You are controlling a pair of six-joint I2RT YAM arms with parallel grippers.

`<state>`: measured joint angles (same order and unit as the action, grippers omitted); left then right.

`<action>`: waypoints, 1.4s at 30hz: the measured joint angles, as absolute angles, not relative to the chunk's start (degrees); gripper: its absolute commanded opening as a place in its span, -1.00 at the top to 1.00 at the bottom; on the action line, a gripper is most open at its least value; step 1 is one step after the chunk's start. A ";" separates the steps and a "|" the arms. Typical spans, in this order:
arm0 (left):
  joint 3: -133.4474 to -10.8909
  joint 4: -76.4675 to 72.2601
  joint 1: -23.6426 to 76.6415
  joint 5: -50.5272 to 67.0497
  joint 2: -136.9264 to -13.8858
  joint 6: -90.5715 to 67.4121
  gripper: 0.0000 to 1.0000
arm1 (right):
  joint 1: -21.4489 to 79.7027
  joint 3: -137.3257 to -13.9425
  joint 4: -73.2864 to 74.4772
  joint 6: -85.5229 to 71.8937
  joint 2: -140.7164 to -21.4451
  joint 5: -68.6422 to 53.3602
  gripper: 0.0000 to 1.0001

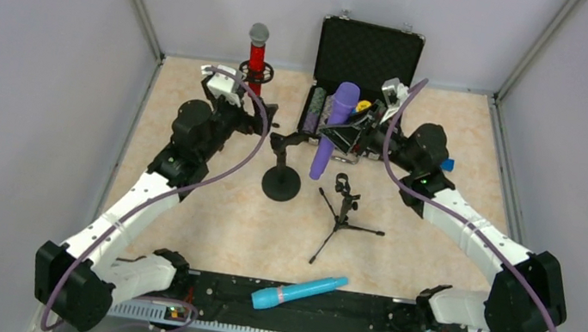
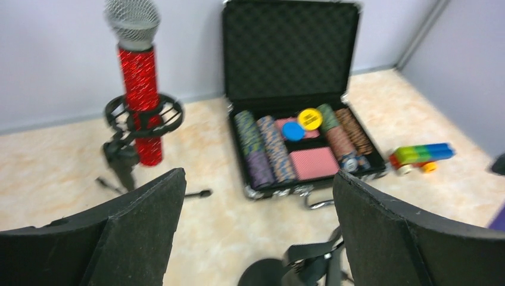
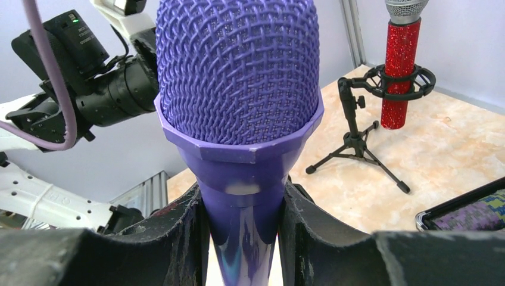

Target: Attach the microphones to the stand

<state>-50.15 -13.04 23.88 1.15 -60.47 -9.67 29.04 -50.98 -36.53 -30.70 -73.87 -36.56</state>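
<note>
Purple microphone (image 3: 238, 77) gripped
Right gripper (image 3: 241, 238) clamps it; left gripper (image 2: 259, 220) wide, empty. Tilt could miss stand (image 1: 281, 183) at 7 o'clock.

The middle of the tabletop (image 1: 221, 225) is crowded. The round-base stand (image 1: 281, 183) and the small tripod stand (image 1: 342, 212) sit near each other, and the purple microphone (image 1: 320, 159), clamped in the right gripper (image 1: 340, 131), reaches down close beside them. Along the far edge stand the open case (image 1: 367, 55) and the red microphone (image 1: 255, 56) in its tripod mount, with a bare strip between them. Open surface lies toward the left edge and the near right corner. The turquoise microphone (image 1: 299, 293) lies at the near edge.
</note>
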 measured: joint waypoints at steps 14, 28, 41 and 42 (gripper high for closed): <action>-49.98 0.38 15.55 11.11 -60.51 -3.01 -0.95 | 28.67 -59.31 -29.98 -27.66 -79.96 -36.05 1.00; -51.09 -13.30 10.87 42.74 -67.85 -2.39 -0.92 | 28.53 -60.88 -25.36 -17.34 -81.97 -30.44 1.00; -52.31 -20.10 10.87 60.25 -76.60 -1.30 -0.85 | 28.32 -60.90 -29.12 -11.75 -84.58 -27.03 1.00; -52.31 -20.08 10.90 60.64 -76.66 -0.95 -0.84 | 28.32 -60.90 -29.95 -11.77 -84.99 -27.03 1.00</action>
